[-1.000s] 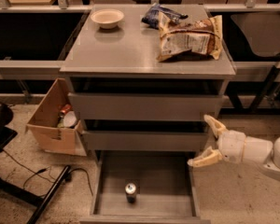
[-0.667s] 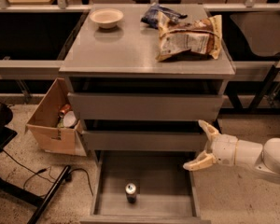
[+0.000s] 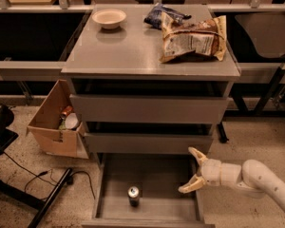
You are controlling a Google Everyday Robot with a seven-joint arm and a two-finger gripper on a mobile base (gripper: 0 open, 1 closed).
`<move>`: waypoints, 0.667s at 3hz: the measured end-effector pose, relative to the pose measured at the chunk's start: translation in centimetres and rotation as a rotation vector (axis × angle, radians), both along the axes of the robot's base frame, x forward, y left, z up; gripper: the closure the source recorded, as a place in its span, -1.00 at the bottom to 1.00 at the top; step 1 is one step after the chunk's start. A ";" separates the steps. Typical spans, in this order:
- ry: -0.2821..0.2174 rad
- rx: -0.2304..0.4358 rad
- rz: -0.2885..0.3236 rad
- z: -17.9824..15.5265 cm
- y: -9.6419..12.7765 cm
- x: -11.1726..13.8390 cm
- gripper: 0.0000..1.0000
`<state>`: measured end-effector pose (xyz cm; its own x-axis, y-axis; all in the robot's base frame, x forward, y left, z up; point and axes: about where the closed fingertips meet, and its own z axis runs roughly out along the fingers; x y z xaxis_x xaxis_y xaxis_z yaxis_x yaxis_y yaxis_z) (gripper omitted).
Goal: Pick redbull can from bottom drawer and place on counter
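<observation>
Landmark for all positions: the bottom drawer (image 3: 164, 172).

- You see the bottom drawer pulled out, its flat grey floor exposed.
- The redbull can (image 3: 133, 196) stands upright on that drawer's floor, near the front edge and left of centre. Nothing touches it.
- Your gripper (image 3: 186, 170) is over the drawer's right side, by the right wall, reaching in from the right on the white arm (image 3: 256, 177). Its two fingers (image 3: 197, 155) are spread wide and grip nothing. It is well apart from the can, to the can's right.
- The counter (image 3: 133, 49) sits above the drawer, over the two closed upper drawers (image 3: 147, 109).
- On the counter you find a white bowl (image 3: 109, 18), a brown chip bag (image 3: 194, 38) and a blue bag (image 3: 162, 14).
- A cardboard box (image 3: 50, 127) sits on the floor, left of the drawer.
</observation>
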<state>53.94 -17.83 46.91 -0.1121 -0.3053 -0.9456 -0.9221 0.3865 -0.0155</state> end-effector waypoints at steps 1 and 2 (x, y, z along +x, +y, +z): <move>-0.008 0.061 0.014 -9.9 2.6 1.9 -1.00; -0.002 0.062 0.022 -10.6 3.2 1.7 -1.00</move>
